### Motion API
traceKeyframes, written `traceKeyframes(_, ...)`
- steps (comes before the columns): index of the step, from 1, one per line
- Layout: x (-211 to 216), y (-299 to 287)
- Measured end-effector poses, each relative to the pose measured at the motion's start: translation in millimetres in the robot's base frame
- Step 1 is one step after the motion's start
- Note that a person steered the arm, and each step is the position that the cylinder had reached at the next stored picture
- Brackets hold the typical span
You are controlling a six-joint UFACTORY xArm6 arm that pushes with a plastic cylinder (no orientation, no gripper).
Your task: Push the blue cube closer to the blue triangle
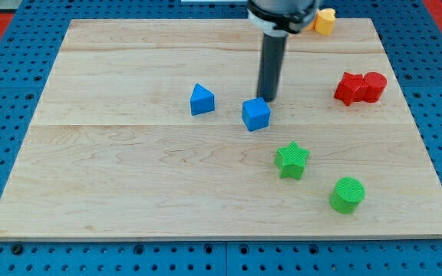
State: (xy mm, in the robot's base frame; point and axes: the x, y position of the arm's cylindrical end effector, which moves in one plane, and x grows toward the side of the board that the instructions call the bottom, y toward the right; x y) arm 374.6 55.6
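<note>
Nearest the bottom edge of the table [129, 192], toward the bottom right corner: green cylinder [347, 194], standing alone on the pale wood. Just up and left of it, green star [291, 160], lying flat, close to the cylinder but not touching. Bare wood across the whole bottom left corner.

Up to mid-table now. Blue cube [256, 114], roughly central, slightly right of the middle, turned at an angle to the table edges. Blue triangle [202, 100] to the cube's left and a touch farther from the bottom edge, near but clearly apart, a strip of wood showing between the two.

Right behind the cube, on its upper right side: my tip [268, 99], dark rod coming straight down from the top edge, lower end at the cube's far corner, touching or all but touching, hard to call from this angle. No jaws on this end effector, just the plain rod, so nothing apart, nothing together, nothing clamped.

Over by the right edge, level with the tip: two red blocks [360, 87], pressed against each other, exact shapes hard to make out.

Farthest of all, at the top edge right of the rod's housing: yellow block [325, 21], partly hidden, shape unclear.
</note>
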Motion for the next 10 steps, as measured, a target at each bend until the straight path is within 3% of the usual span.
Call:
traceKeyframes(1,-11.0,-20.8)
traceKeyframes(2,-42.5,25.9)
traceKeyframes(3,-18.6,77.3)
traceKeyframes(5,110.4,82.5)
traceKeyframes(7,32.9,48.4)
traceKeyframes(10,60.4,-1.2)
